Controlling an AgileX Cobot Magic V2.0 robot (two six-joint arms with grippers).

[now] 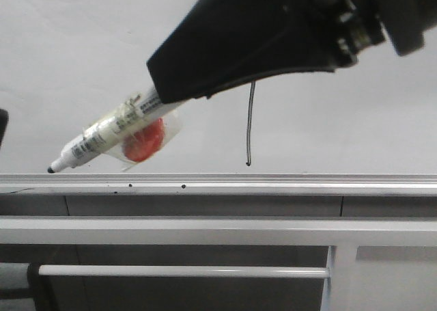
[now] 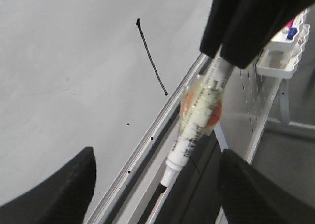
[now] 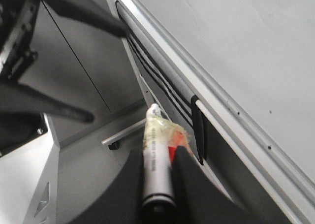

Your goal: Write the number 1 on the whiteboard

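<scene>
thin curved black number 1 (image 2: pixel 151 56) w/ top flag

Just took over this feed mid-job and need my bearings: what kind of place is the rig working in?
Probably an office, classroom or lab corner. A large whiteboard on a metal stand fills the view, with an aluminium rail along its lower edge and a side basket of markers. The number 1 is already drawn.

Bare whiteboard (image 1: pixel 75 51) lies open left of the number 1 (image 1: pixel 250 123). The marker (image 1: pixel 109 134) slants low, its tip just above the aluminium rail (image 1: pixel 273 182), blocking passage there.
</scene>
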